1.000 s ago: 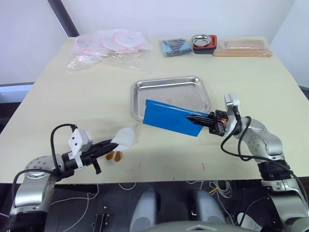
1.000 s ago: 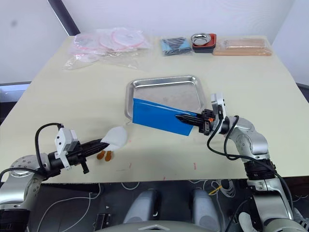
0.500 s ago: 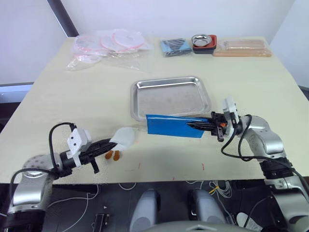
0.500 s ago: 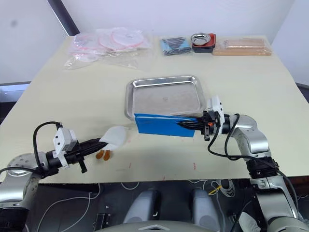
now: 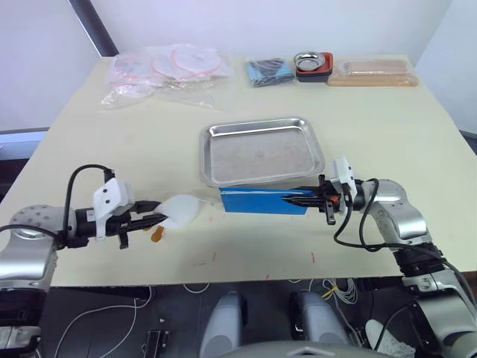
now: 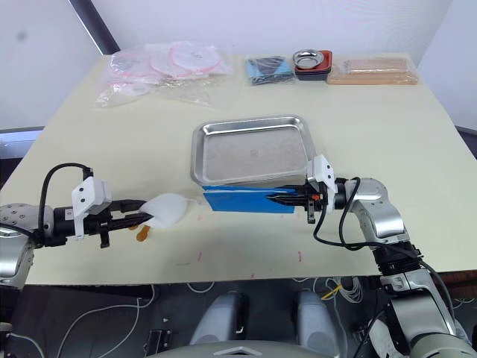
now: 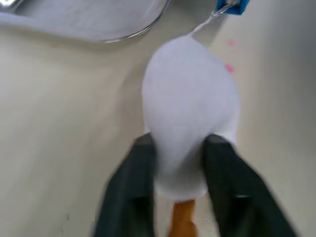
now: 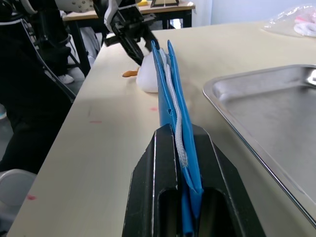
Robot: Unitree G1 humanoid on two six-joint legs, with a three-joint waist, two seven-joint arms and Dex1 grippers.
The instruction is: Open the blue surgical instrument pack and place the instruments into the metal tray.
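The blue surgical instrument pack (image 5: 257,201) is held on edge above the table, just in front of the metal tray (image 5: 257,124). My right gripper (image 5: 298,198) is shut on the pack's right end; in the right wrist view the fingers (image 8: 160,163) clamp the folded blue wrap (image 8: 168,84) with its whitish lining in the fold. The instruments are hidden. The tray is bare inside. Left of the pack, my left gripper (image 5: 158,217) is opening slightly around a white rounded piece (image 5: 180,208) with an orange bit under it; a thin strand joins the piece (image 7: 190,98) to the pack's corner.
Along the far edge lie clear plastic bags (image 5: 164,71), a small blue packet (image 5: 270,71), a round steel bowl on a red base (image 5: 314,63) and a tan packet (image 5: 373,73). Open tabletop lies left and right of the tray.
My right gripper lowered the pack and turned it from a slant to upright on edge. My left gripper shifted slightly left and away, the white piece going with it.
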